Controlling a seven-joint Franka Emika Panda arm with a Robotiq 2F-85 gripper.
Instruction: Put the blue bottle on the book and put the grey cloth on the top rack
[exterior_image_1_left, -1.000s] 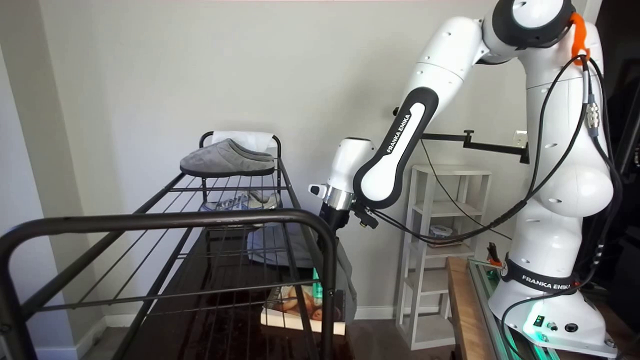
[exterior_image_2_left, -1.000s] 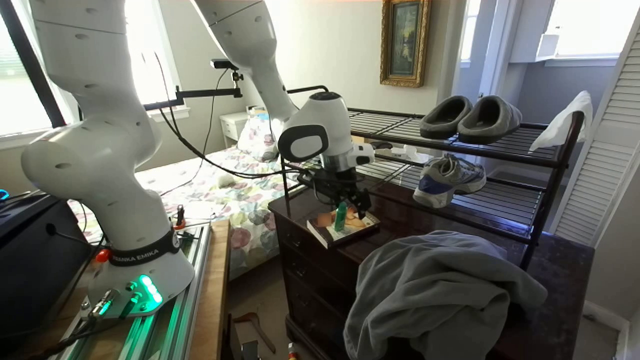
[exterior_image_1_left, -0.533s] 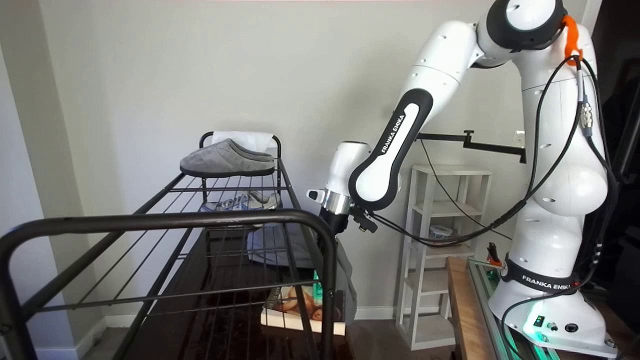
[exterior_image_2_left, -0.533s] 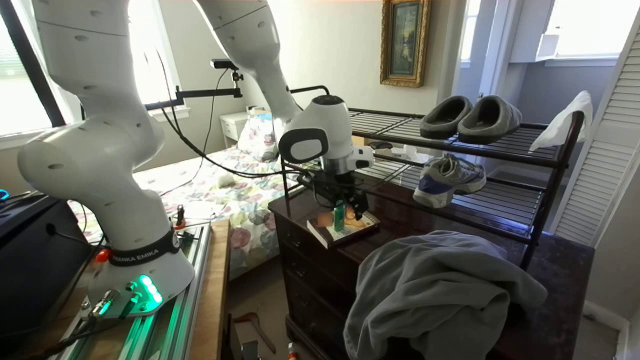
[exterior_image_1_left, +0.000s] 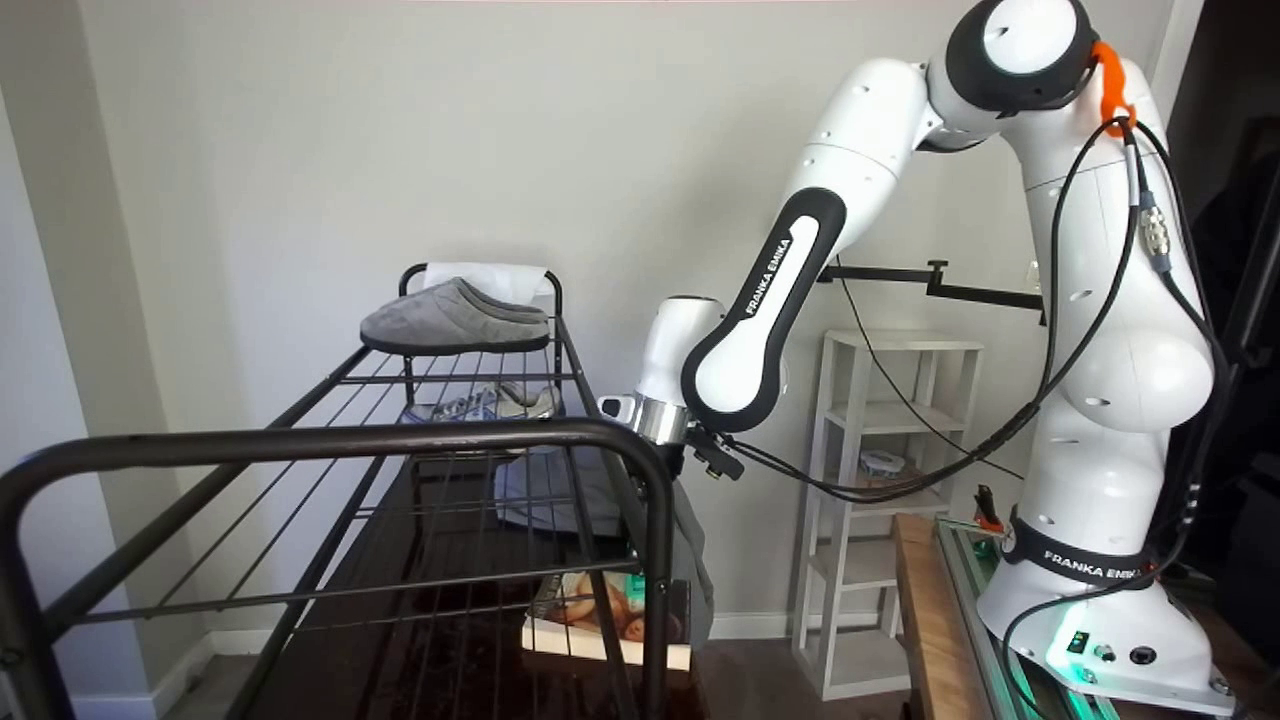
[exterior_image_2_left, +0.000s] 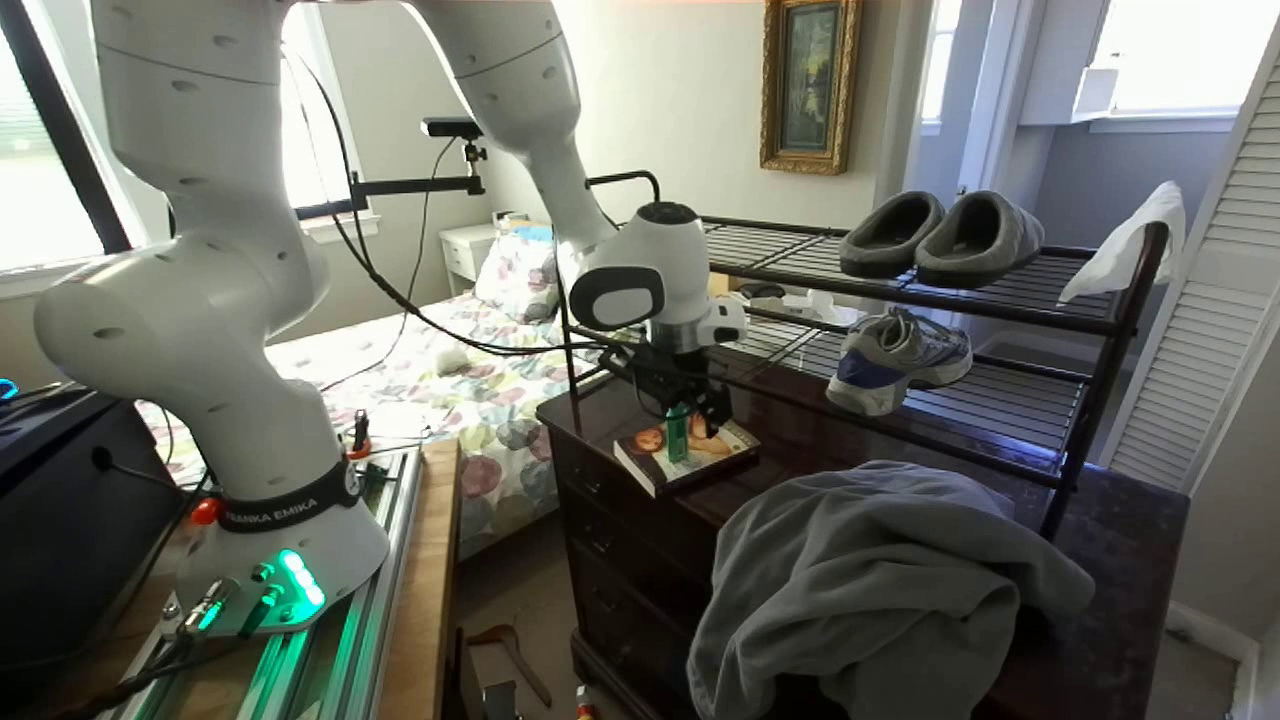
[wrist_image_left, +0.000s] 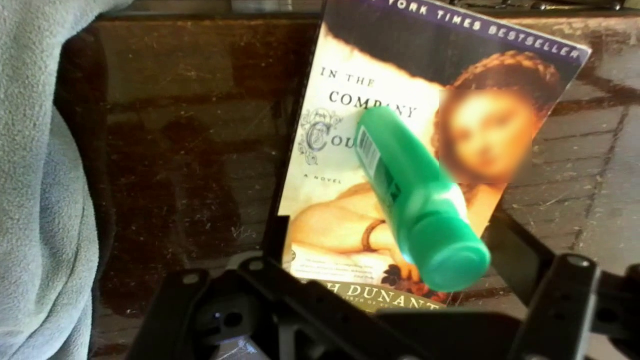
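A green bottle (exterior_image_2_left: 677, 435) stands on the book (exterior_image_2_left: 705, 467); it also shows in an exterior view (exterior_image_1_left: 634, 592), partly behind rack bars. In the wrist view the bottle (wrist_image_left: 400, 170) has its cap toward the camera, over the book cover (wrist_image_left: 330, 220). My gripper (wrist_image_left: 395, 240) is open and empty, its fingers apart on both sides of the bottle's cap end. In an exterior view the gripper (exterior_image_2_left: 695, 405) is low over the book. The grey cloth (exterior_image_2_left: 850, 590) lies heaped on the dresser; its edge shows in the wrist view (wrist_image_left: 40, 200). The top rack (exterior_image_2_left: 760, 248) is above.
Grey slippers (exterior_image_2_left: 975, 240) and a white cloth (exterior_image_2_left: 1130, 245) are on the top rack. Sneakers (exterior_image_2_left: 890, 365) sit on the lower rack. The rack's dark frame (exterior_image_1_left: 330, 440) stands close beside the gripper. The dresser's edge (exterior_image_2_left: 560, 440) is near the book.
My gripper has moved down and slightly across, lower over the bottle, hiding its upper part in an exterior view. The book and the grey cloth have not moved.
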